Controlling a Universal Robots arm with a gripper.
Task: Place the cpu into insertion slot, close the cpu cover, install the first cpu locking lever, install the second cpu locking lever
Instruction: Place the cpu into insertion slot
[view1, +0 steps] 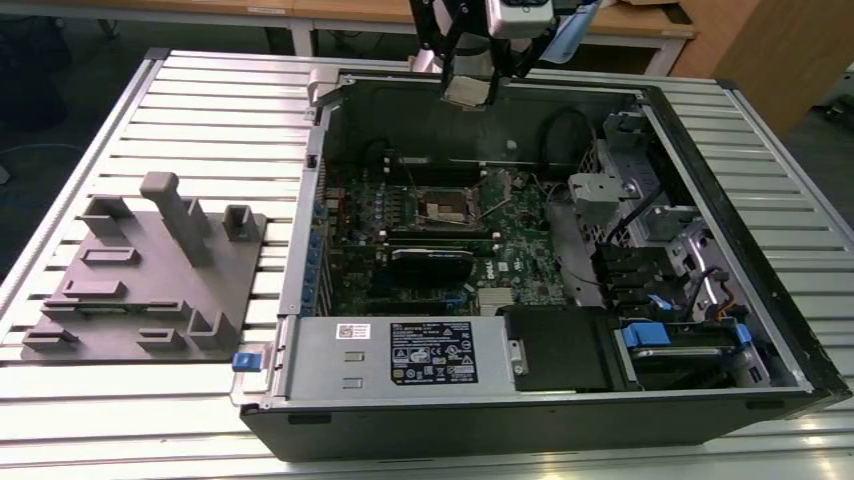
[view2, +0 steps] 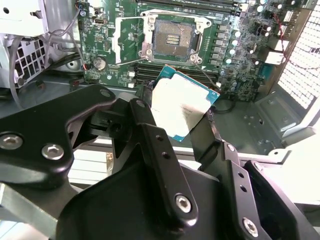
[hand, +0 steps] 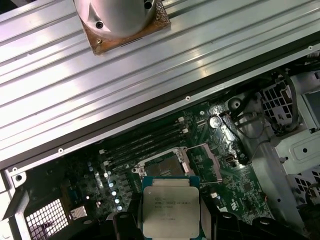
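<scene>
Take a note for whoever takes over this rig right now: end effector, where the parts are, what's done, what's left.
Grip: the end effector is shut on the cpu, held above the open computer case, off the board.
Parts: the insertion slot is empty, pale grid exposed; the cpu cover is swung open beside it.
Done: cpu picked up.
Left: seating the cpu, closing the cover, both locking levers.

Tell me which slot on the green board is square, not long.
The insertion slot, square and set in a silvery metal frame; the memory slots beside it are long, narrow and black.
</scene>
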